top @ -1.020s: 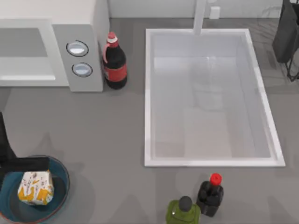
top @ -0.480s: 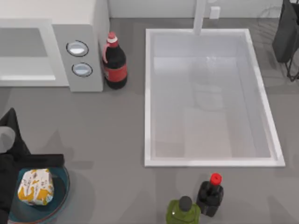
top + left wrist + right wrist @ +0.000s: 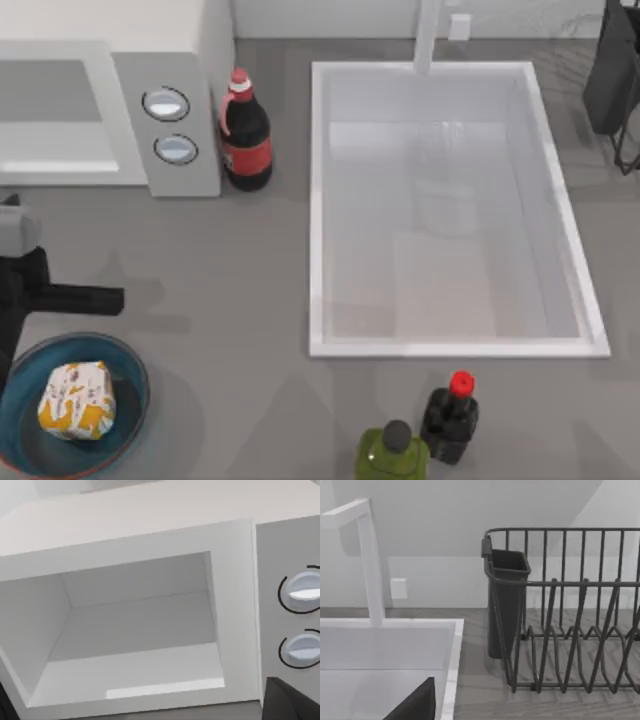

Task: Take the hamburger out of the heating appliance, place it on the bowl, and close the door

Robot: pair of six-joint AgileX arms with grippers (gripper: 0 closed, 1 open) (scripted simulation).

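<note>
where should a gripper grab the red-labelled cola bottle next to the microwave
Grip the cola bottle around its wide dark body, coming from the side facing the sink. It stands upright, its other side sits close against the microwave, and the red-capped neck is narrow.

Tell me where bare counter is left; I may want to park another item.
The widest free patch lies between the heating appliance, the sink basin and the bowl. Crowded spots: the red-labelled bottle wedged between appliance and sink, and two bottles at the front edge. The left gripper hovers above the bowl.
</note>
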